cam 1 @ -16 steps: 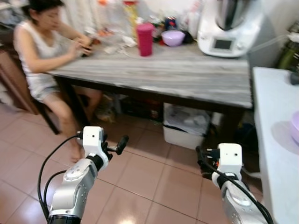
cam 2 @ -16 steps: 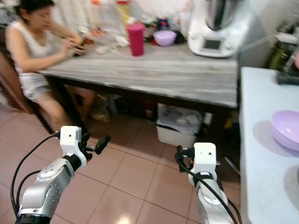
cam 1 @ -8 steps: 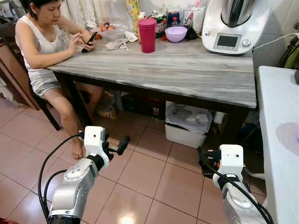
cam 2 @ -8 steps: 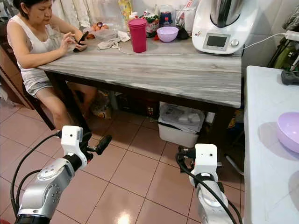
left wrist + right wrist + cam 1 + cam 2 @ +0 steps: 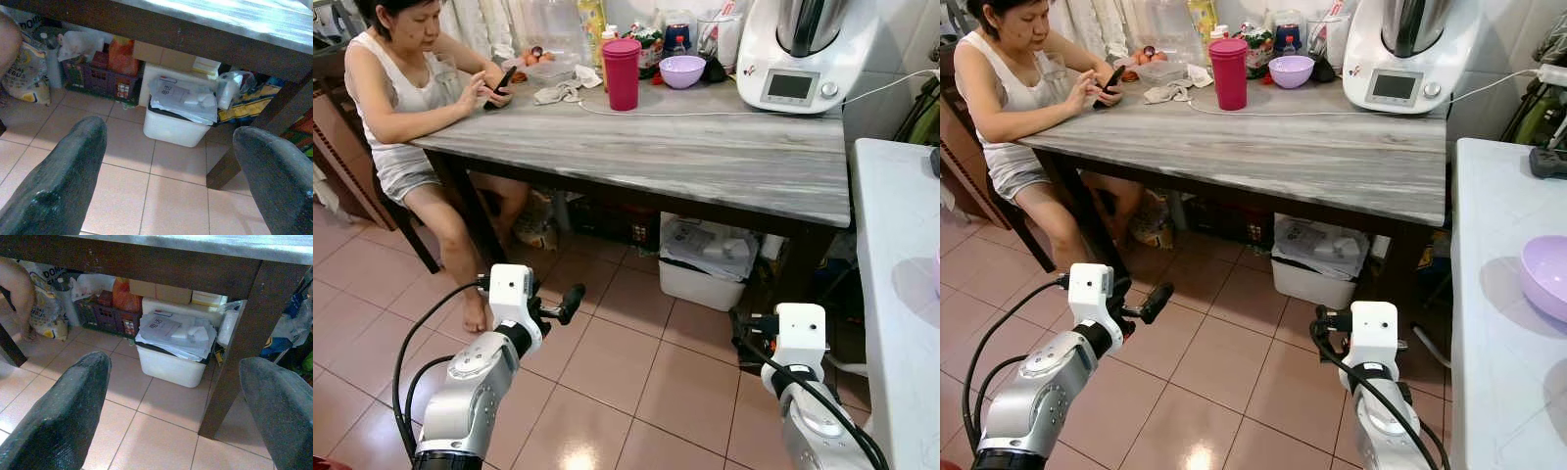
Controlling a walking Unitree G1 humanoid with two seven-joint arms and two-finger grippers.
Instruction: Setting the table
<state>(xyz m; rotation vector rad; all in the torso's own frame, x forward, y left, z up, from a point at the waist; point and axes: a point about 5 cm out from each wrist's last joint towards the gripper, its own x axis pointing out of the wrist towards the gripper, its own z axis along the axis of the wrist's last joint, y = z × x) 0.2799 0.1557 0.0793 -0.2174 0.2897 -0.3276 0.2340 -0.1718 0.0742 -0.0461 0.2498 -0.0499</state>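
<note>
Far to my left a person [image 5: 406, 98] sits at the end of the grey wooden table [image 5: 705, 157], thumbing a dark phone [image 5: 501, 81]. My left gripper [image 5: 171, 176] hangs at about table-top height over the tiled floor [image 5: 607, 362], short of the table, its two black fingers [image 5: 63, 181] spread wide and holding nothing. Up on the table's far side stands a red lidded tumbler [image 5: 622, 73], with a small lilac bowl [image 5: 682, 70] just beside it, and then the big white kitchen machine [image 5: 798, 54] near the right end. Under the table sits a white bin [image 5: 171, 364] heaped with papers. My right gripper [image 5: 181, 416] is level with the left one, close to the table leg [image 5: 234, 352], fingers parted and empty too. On the white counter [image 5: 1498, 352] at my right rests a second lilac bowl [image 5: 1545, 274], well apart from both grippers.
</note>
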